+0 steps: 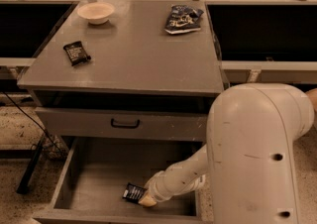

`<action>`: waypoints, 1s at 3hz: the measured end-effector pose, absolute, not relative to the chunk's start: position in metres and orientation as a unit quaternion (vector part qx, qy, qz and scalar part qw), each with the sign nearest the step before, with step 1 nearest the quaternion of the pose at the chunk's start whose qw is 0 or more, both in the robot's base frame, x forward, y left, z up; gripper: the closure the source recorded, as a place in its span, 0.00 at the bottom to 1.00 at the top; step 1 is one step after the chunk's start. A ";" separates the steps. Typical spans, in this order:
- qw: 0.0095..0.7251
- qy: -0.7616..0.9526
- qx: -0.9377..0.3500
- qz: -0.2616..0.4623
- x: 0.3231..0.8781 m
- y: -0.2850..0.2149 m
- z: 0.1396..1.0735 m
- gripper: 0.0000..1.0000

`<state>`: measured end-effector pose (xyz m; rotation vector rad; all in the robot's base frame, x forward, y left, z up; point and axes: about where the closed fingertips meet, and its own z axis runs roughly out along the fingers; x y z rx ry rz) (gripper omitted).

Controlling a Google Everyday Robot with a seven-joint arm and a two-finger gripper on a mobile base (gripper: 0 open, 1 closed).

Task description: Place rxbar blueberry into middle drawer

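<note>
The jaws are seen clamped on one end of the rxbar blueberry (132, 192), and the gripper (145, 199) is held low inside the middle drawer (99, 178), near its front wall. Placement is judged under way; release, then a straight lift-out, is called for.

**Gripper low in the open drawer with the bar**

The gripper (144, 199) sits low in the middle drawer (99, 181), which is pulled out beneath the front edge of the worktop (133, 54). Its fingers (146, 199) pinch one end of the rxbar blueberry (132, 193), which lies close to the drawer's front wall. The white arm (257, 153) comes down past the worktop's front right corner. A closed drawer front (74, 121) with a black handle (125, 124) lies just under the front edge. On top are a white bowl (96, 12) at the back left corner, a black wrapper bar (77, 52) near the left edge and a blue snack bag (183, 18) by the back right corner.
</note>
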<state>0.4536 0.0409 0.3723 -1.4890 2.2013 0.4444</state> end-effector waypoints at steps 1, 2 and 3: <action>0.219 0.795 -0.539 0.169 0.452 0.045 0.363 1.00; 0.219 0.795 -0.539 0.169 0.452 0.045 0.362 0.81; 0.219 0.795 -0.539 0.169 0.452 0.045 0.362 0.58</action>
